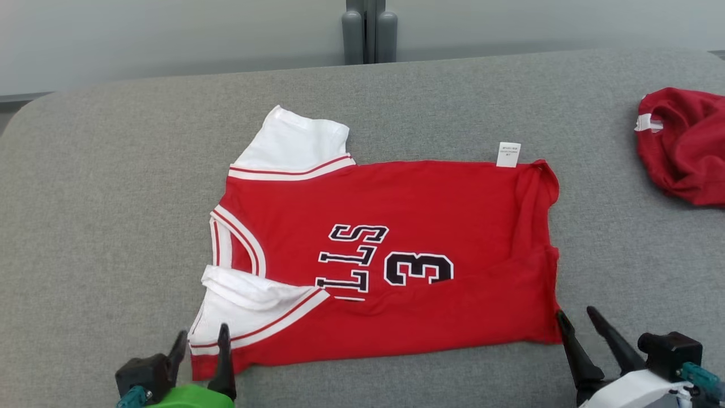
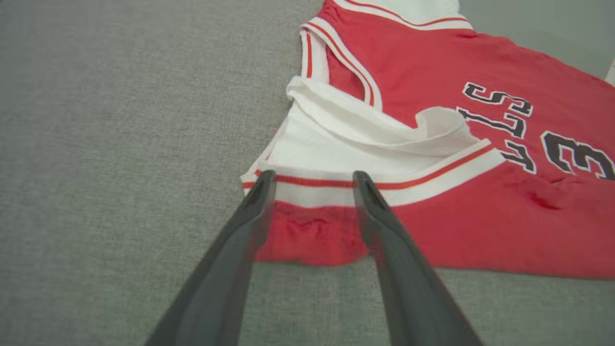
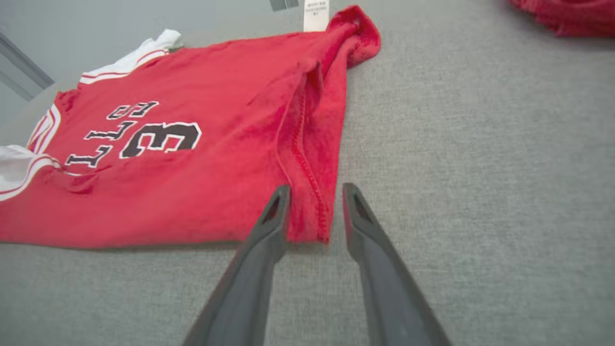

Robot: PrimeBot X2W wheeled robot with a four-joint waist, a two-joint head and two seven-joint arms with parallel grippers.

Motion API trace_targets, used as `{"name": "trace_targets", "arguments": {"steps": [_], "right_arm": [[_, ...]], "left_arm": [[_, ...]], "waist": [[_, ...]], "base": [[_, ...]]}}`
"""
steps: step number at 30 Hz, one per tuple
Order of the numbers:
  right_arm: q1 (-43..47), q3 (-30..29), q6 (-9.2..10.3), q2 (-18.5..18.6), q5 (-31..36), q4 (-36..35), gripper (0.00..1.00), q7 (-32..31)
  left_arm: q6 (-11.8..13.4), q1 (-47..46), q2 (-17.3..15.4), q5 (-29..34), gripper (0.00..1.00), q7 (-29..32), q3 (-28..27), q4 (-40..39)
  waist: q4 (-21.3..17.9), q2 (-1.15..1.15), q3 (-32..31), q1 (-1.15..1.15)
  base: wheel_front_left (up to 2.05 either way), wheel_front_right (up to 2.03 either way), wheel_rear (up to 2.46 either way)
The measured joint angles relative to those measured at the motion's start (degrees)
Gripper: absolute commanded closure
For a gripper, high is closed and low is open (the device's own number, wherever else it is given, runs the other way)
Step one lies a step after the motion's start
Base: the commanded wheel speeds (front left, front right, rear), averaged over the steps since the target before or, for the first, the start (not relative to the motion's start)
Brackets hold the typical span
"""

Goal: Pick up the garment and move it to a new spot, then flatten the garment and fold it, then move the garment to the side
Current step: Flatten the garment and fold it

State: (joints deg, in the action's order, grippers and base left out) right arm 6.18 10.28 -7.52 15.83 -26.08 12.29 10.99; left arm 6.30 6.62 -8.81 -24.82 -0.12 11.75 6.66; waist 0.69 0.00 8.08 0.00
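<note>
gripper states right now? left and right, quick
Left gripper: open, astride the sleeve-side near corner of the red jersey, nothing gripped.
Right gripper: open, astride the jersey's hem-side near corner, nothing gripped.

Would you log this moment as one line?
jersey lying on table | left gripper open at sleeve | right gripper open at hem

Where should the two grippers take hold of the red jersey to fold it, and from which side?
I would grip the red jersey by its near edge, from the robot's side: left gripper on the sleeve corner, right gripper on the hem corner. It lies flat, and both open grippers straddle these corners.
</note>
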Motion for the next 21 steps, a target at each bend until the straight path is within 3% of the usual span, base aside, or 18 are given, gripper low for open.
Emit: {"name": "trace_targets", "arguments": {"steps": [7,14,21], "right_arm": [[-1.34,-4.95,0.01,-0.83,4.72,-12.01,0.00,1.05],[-3.27,-8.68,0.01,-1.80,7.60,-21.60,0.00,-3.11],[-3.18,-9.60,0.01,-2.93,8.15,-24.19,0.00,-4.91]], "left_arm": [[3.54,-3.46,-0.97,6.53,0.00,-9.66,-0.67,-5.13],[5.32,-4.92,-2.79,9.22,0.00,-8.71,-0.63,-10.54],[5.89,-4.94,-3.66,9.57,0.00,-6.66,-0.60,-12.18]], "waist": [[-1.89,0.00,-0.69,0.00],[-3.60,0.00,-1.54,0.00],[-4.09,0.00,-1.15,0.00]], "base": [[0.00,0.00,0.00],[0.00,0.00,0.00],[0.00,0.00,0.00]]}}
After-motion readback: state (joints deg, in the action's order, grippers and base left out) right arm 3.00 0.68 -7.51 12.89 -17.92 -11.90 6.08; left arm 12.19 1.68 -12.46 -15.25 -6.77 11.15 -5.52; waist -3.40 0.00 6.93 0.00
